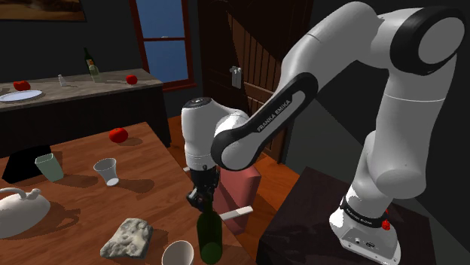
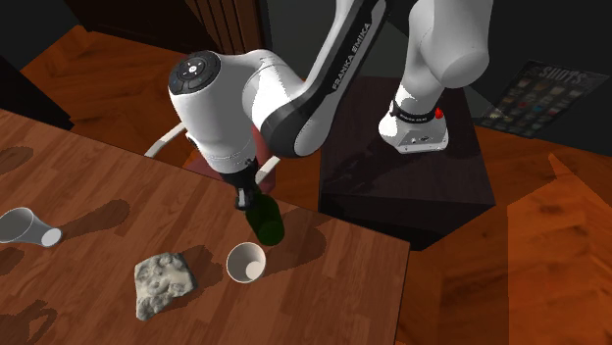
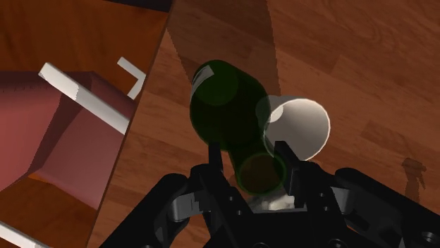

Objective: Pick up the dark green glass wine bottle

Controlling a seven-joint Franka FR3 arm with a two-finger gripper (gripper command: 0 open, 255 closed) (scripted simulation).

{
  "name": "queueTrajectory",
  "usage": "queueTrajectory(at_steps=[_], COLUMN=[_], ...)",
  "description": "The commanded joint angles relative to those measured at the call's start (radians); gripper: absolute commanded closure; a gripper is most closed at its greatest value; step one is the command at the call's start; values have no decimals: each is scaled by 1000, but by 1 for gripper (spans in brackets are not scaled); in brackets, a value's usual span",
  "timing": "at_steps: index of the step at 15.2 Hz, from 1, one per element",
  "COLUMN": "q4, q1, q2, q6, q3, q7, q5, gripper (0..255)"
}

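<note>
In the shoulder view, the dark green bottle (image 1: 210, 239) stands upright close to the tabletop (image 1: 154, 169) edge that faces the stand. A white cup (image 1: 178, 254) stands upright just beside it. The arm (image 1: 260, 124) arches up from the stand and folds back down, so the pincer (image 1: 202, 203) points straight down over the bottle's neck. That is probably the sensible place to take it, being the slimmest part.

In the second exterior view, the pincer (image 2: 244, 198) sits at the top of the bottle (image 2: 266, 221), with the wrist vertical and the forearm reaching in across that same edge. The cup (image 2: 246, 263) and a grey rock (image 2: 162, 282) lie further in from the edge, apart from the fingers.

In the wrist view, the bottle's mouth (image 3: 261, 171) lies between the two fingers (image 3: 218, 160) of the pincer (image 3: 252, 159). They stand apart on either side of it (a sliver of gap shows at one finger), so the pincer reads as open, with the bottle bracketed but not yet gripped.
</note>
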Motion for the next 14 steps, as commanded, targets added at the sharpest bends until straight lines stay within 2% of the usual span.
queueTrajectory(at_steps=[1, 12, 14], q4=[5, 64, 65], q1=[-3, -11, -11], q2=[-21, -114, -115], q6=[-23, -167, -169], q3=[2, 6, 6], q7=[-9, -39, -40], q5=[12, 62, 63], gripper=[255, 255, 255])
